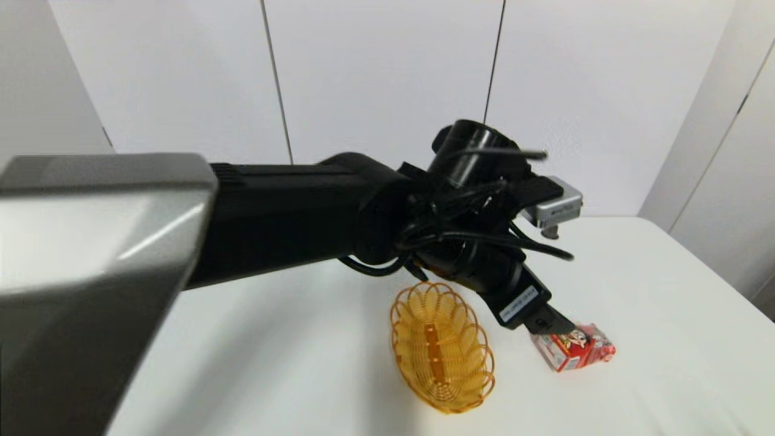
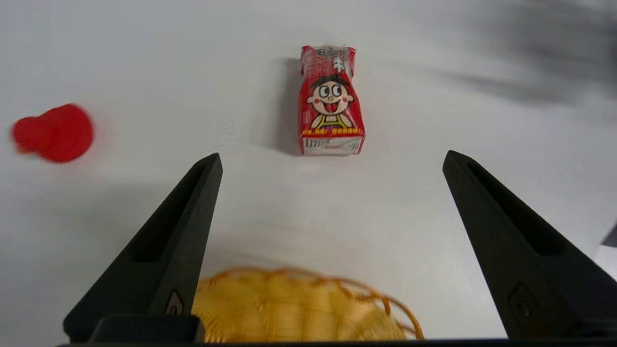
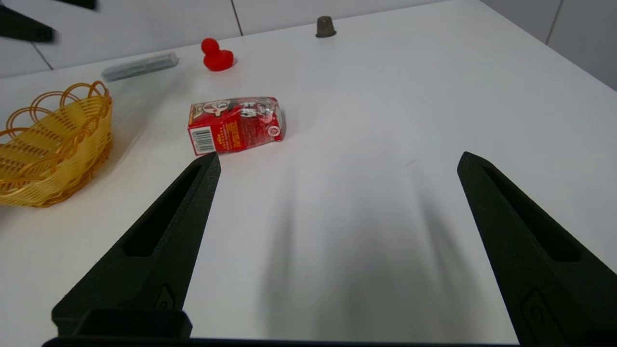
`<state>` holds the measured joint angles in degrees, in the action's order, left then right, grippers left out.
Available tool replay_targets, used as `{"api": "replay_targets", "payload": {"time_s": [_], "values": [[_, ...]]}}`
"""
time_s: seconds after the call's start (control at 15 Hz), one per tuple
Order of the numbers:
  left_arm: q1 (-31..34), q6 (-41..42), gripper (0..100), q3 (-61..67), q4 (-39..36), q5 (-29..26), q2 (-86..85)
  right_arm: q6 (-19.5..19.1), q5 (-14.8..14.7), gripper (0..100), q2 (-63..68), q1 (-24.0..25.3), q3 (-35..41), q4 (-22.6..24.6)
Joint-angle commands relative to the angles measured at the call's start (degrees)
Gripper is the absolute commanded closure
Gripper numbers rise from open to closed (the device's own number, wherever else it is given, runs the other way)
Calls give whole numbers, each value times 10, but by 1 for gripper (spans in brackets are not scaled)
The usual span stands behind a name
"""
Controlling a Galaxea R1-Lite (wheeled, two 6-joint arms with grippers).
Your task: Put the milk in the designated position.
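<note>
The left gripper (image 2: 332,159) hangs over the white table (image 1: 636,284) with fingers spread wide, holding nothing; the milk (image 2: 331,101), a small red carton with a cartoon child's face, lies flat on the table just beyond its fingertips. Beside it sits the orange oval wire basket (image 1: 441,348) (nothing in it). The right gripper (image 3: 337,159), low over bare table, is likewise wide open and empty-handed. Both wrist views show the red toy duck (image 3: 217,55) whole; the right one also shows a grey flat bar (image 3: 140,66) and a small dark cap (image 3: 326,26) near the table's far edge.
</note>
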<state>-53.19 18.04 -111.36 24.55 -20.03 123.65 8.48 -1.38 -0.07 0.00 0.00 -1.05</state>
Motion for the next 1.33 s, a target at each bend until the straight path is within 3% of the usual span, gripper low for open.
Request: {"api": "replay_targets", "payload": {"time_s": [0.07,0.27,0.73,1.33], "values": [[42,2,0,79,14,5,-137,0,0,0,1,0,0,0],[81,2,0,185,-6,5,-225,0,0,0,1,0,0,0],[230,-2,0,480,-159,4,-444,0,0,0,1,0,0,0],[369,-38,0,638,-231,4,-607,0,0,0,1,0,0,0]]}}
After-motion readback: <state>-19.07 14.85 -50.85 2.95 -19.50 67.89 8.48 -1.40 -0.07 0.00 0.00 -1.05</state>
